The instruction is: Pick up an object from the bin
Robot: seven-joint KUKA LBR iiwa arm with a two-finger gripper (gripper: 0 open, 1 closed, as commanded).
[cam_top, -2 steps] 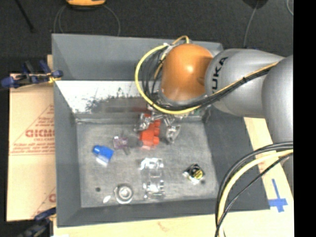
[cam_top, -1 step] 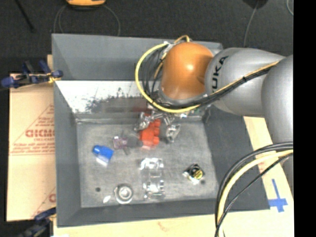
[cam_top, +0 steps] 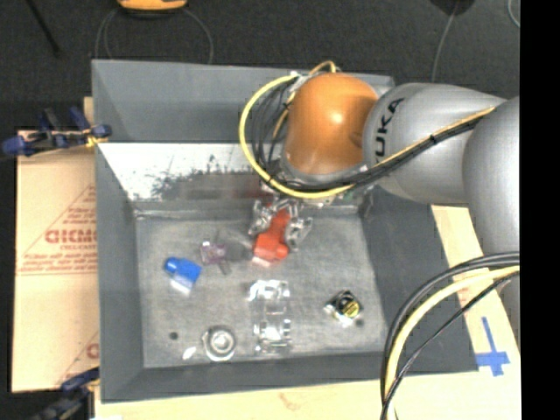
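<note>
Currently clamped: two-finger gripper (cam_top: 279,224) on small red plastic block (cam_top: 270,247), back-centre of grey metal bin (cam_top: 157,234). Held near block's top end, tilted; could twist or slip out on lift. Scuffed bin floor; clear plastic piece (cam_top: 269,309) near, blue plastic cap (cam_top: 182,273) well apart.

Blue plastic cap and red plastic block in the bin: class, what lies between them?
A small translucent purple piece lies between the blue plastic cap and the red plastic block, seen in the camera view.
</note>
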